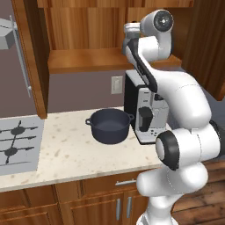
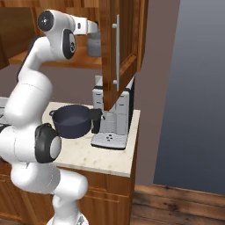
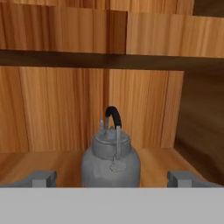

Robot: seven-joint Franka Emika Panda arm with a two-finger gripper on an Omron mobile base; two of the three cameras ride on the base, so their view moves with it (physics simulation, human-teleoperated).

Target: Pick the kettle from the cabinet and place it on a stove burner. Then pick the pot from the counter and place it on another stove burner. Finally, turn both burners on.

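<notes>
The small grey kettle [image 3: 111, 162] with its black arched handle stands upright on the plank shelf [image 3: 43, 159] of the wooden wall cabinet [image 1: 88, 59]. My gripper [image 3: 113, 180] is open, one fingertip [image 3: 41, 178] on each side of the kettle and short of it, touching nothing. From the right base, the kettle [image 2: 93, 47] shows beside my hand, partly hidden by the open cabinet door [image 2: 125, 44]. The dark blue-grey pot [image 1: 110, 125] sits on the speckled beige counter [image 1: 66, 154]. At the far left, the silver cooktop [image 1: 37, 132] carries black burners [image 1: 17, 130].
A boxy white-and-black coffee machine [image 1: 147, 114] stands right of the pot, under the cabinet. The other cabinet door [image 1: 33, 57], with its long silver handle [image 1: 22, 61], hangs open above the stove's edge. Low brown cupboards [image 1: 101, 202] run below the counter.
</notes>
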